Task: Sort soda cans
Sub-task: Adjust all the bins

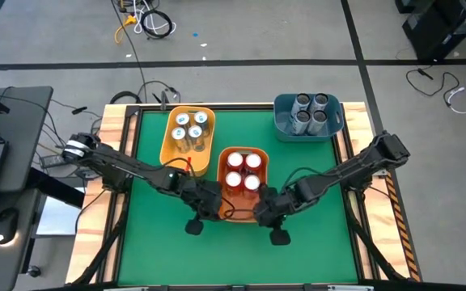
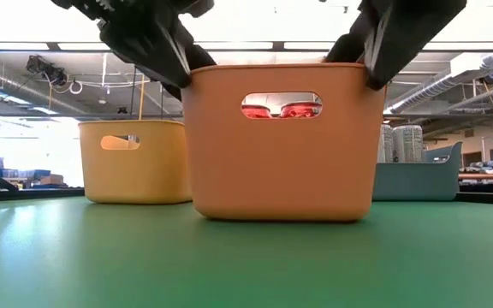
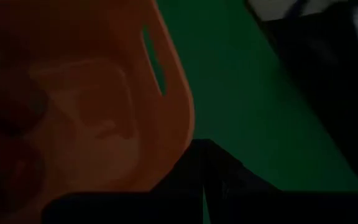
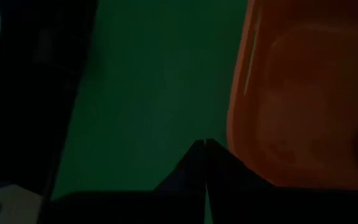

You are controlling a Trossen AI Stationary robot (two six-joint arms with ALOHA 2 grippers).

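table: green mat [image 1: 314, 242] with wood border, fills centre of high view
orange bin: [image 1: 221, 162] centre of high view, just below-right of yellow bin; in low view [image 2: 281, 162] fills middle, slot handle facing camera
red cans: [image 1: 243, 170] four, silver tops, upright inside orange bin; low view shows only red tops through the slot [image 2: 282, 109]
yellow bin: [image 1: 171, 137] upper centre-left of high view; low view puts it left of the orange bin [image 2: 135, 167], farther back
teal-top cans: [image 1: 191, 129] four silver cans inside yellow bin; seen in high view only, bin wall hides them in low view
blue bin: [image 1: 285, 128] upper right of mat, apart from the other two; low view shows it at right [image 2: 418, 180], partly behind orange bin
grey cans: [image 1: 311, 111] about four, inside blue bin; low view shows their tops above the rim [image 2: 400, 141]
left gripper: [image 1: 194, 225] lower centre-left of high view, at lower left corner of orange bin; fingers fully closed, holding bin's rim; left wrist view shows fingers pressed together [image 3: 204, 180] at bin's corner
right gripper: [image 1: 279, 234] lower centre-right of high view, at lower right corner of orange bin; fingers fully closed, holding bin's rim; right wrist view shows joined tips [image 4: 202, 171] at bin wall [image 4: 303, 99]
contact with bin: both grippers hold its rim
low view arms: dark arm parts come down at both top corners of orange bin, fingertips hidden there
floor: cables [image 1: 148, 20] at top of high view only
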